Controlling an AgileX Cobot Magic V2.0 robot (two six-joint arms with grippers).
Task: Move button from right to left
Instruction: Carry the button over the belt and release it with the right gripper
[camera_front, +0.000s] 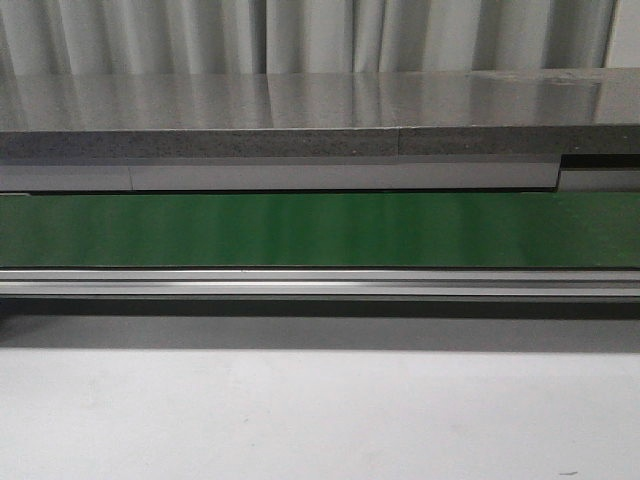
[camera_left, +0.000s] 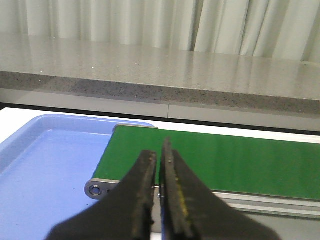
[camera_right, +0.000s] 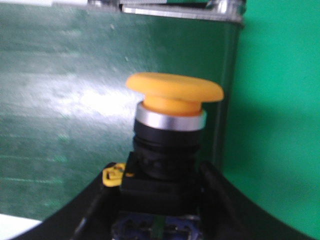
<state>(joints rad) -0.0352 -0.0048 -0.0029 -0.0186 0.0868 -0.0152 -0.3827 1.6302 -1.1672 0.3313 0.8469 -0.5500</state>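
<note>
The right gripper (camera_right: 160, 205) has the button (camera_right: 172, 130) pinched between its two black fingers (camera_right: 222, 200), which press on either side of the black boxy body. The orange cap sits up top, above a silver ring and a black collar, and the whole thing stands upright in the grip. Behind it is green belt (camera_right: 65, 100) — darker and shiny on one side, brighter green on the other — with a bit of metal frame at the far edge. Whether the button touches the belt or hangs over it, I cannot tell.

The left gripper (camera_left: 159, 197) has its fingers pressed nearly together with only a thin slit between them, and nothing is held there. It hangs over the end of the green belt (camera_left: 210, 160), by the silver roller (camera_left: 94, 190), with a pale blue tray (camera_left: 45, 170) just beside that end.

From the front, only the long green belt (camera_front: 320, 230), its metal rail (camera_front: 320, 283) and the grey counter (camera_front: 300, 120) behind show — neither arm, nor the button.
</note>
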